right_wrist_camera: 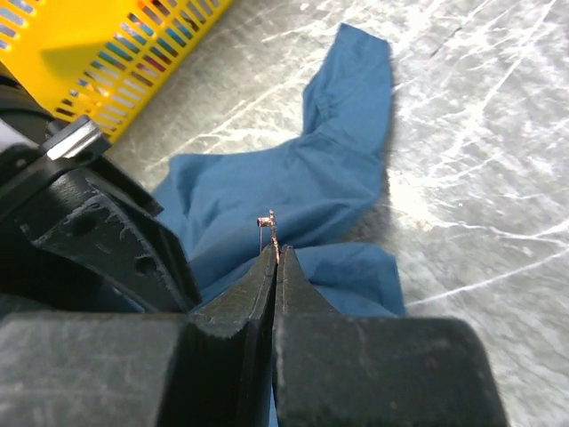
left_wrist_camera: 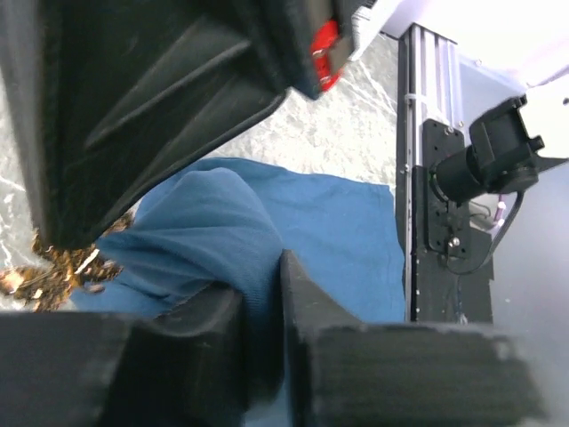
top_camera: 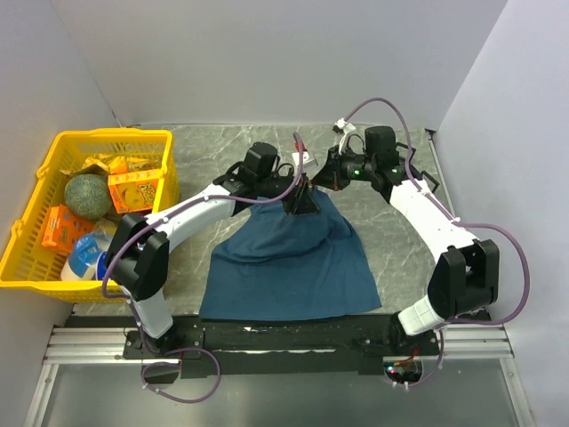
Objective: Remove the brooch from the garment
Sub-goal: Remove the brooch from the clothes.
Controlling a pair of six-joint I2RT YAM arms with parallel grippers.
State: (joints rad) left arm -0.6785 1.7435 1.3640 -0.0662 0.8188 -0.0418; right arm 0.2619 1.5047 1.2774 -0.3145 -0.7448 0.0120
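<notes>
Right wrist shows brooch (right_wrist_camera: pixel 272 229) pinched in right hand (right_wrist_camera: pixel 275 253); left hand (left_wrist_camera: pixel 262 286) clamps garment (left_wrist_camera: pixel 338 222)

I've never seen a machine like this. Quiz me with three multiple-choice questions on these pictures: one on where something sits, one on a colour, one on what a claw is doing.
1. Where does the yellow basket stand?
A. at the left side of the table
B. at its right side
C. hanging from an arm

2. What colour is the garment?
A. red
B. teal-blue
C. white

3. What is the right gripper doing?
A. gaping wide open
B. gripping the basket's rim
C. shut on a small coppery brooch

Answers:
1 A: the top view shows it at the far left.
2 B: the cloth looks blue in all three views.
3 C: the right wrist view shows the fingertips closed with the thin metal piece between them.
</notes>
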